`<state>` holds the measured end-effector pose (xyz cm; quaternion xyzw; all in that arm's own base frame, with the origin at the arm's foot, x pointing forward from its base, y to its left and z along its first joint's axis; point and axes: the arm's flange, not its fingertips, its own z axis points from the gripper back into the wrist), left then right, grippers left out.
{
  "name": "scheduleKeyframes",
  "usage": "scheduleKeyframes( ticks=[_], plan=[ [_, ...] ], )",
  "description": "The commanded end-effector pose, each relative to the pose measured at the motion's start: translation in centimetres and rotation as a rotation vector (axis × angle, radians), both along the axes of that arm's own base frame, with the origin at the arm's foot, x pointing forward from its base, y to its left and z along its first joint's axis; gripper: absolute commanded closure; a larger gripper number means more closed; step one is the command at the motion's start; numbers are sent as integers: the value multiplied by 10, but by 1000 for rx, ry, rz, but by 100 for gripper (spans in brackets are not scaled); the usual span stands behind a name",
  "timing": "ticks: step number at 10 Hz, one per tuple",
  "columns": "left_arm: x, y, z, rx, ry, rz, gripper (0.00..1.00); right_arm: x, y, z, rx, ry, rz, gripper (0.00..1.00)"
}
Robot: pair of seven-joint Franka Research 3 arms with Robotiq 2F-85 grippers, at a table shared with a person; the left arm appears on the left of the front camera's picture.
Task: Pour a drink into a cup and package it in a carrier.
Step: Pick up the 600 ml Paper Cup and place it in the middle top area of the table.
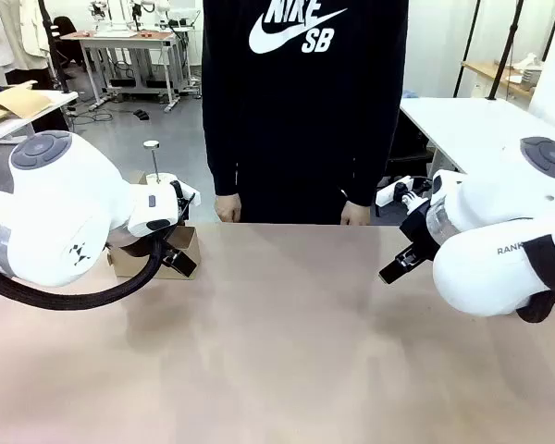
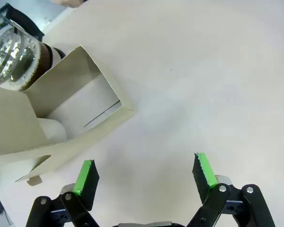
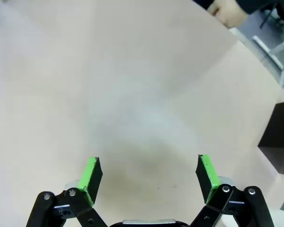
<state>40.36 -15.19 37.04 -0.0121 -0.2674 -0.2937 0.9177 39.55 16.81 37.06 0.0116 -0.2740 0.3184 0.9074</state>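
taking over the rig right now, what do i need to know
Left gripper: jaws open, empty, above the table beside the carrier.
Right gripper: jaws open, empty, above bare table.
The carrier stands on the table's left side with the press jug close beside it. The pocket facing the left gripper is empty. A white shape shows past the divider; cannot tell what it is.
Person's hands hang at the far edge.
Done: nothing confirmed.
Left: likely the pour and loading the carrier.
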Motion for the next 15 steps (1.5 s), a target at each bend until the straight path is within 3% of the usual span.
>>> scheduleKeyframes(
  ticks=[1, 9, 13, 15],
  plan=[
    [0, 0, 0, 0, 0, 0, 0, 0, 0, 0, 0, 0, 0, 0],
    [0, 0, 0, 0, 0, 0, 0, 0, 0, 0, -1, 0, 1, 0],
    [0, 0, 0, 0, 0, 0, 0, 90, -60, 110, 109, 7, 38, 0],
    [0, 0, 0, 0, 0, 0, 0, 116, -149, 156, 321, 6, 128, 0]
  ],
)
